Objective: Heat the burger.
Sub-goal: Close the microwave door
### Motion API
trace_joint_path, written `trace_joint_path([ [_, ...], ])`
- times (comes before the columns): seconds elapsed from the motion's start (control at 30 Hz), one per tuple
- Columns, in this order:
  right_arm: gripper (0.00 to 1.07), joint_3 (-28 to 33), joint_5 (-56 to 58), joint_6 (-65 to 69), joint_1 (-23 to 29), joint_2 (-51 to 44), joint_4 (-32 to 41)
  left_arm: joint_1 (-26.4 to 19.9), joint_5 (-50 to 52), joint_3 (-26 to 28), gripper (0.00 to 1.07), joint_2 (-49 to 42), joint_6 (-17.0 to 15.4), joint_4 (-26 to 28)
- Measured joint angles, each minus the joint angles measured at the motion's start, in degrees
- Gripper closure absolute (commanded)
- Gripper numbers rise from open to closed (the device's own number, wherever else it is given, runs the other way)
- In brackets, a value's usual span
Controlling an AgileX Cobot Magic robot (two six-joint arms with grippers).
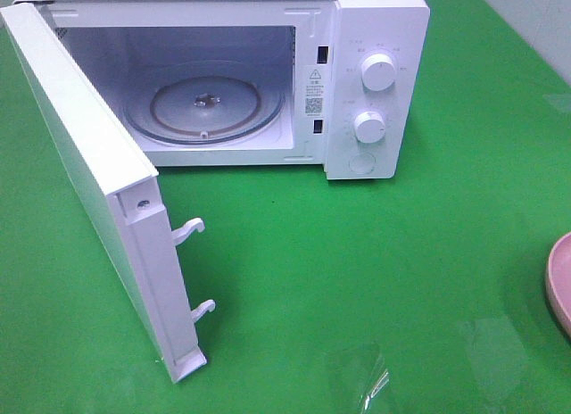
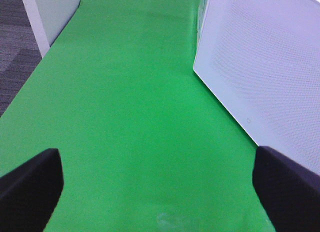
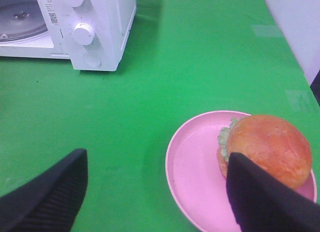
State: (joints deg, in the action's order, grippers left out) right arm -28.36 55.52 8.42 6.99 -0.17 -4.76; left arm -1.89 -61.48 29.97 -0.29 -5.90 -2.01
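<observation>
The burger [image 3: 267, 147], with its glossy golden-brown bun and green lettuce, lies on the far side of a pink plate [image 3: 195, 167] in the right wrist view. My right gripper [image 3: 155, 197] is open above the table just short of the plate, and one finger [image 3: 265, 202] covers the burger's near edge. Nothing sits between its fingers. My left gripper [image 2: 157, 202] is open over bare green cloth beside the microwave door [image 2: 265, 67]. The white microwave [image 1: 375, 84] stands at the back with its door [image 1: 89, 182] swung wide and the glass turntable [image 1: 205, 106] bare. Neither gripper shows in the high view.
The open door juts toward the front left, with two latch hooks [image 1: 189, 231] on its edge. Only the plate's rim [image 1: 560, 280] shows at the right edge of the high view. A strip of clear tape [image 1: 375, 383] lies near the front. A white wall [image 2: 55, 12] borders the table's right side.
</observation>
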Motion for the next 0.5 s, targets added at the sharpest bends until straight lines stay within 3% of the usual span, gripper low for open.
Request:
trace_joint_path([
  [0.3,0.34,0.00,0.00,0.00,0.00,0.00,0.00,0.00,0.11,0.00,0.13,0.00,1.09,0.57],
  [0.47,0.34,0.00,0.00,0.00,0.00,0.00,0.00,0.00,3.32,0.86,0.21,1.32,1.55,0.57],
  [0.5,0.34,0.00,0.00,0.00,0.00,0.00,0.00,0.00,5.50,1.03,0.30,3.04,1.55,0.57],
])
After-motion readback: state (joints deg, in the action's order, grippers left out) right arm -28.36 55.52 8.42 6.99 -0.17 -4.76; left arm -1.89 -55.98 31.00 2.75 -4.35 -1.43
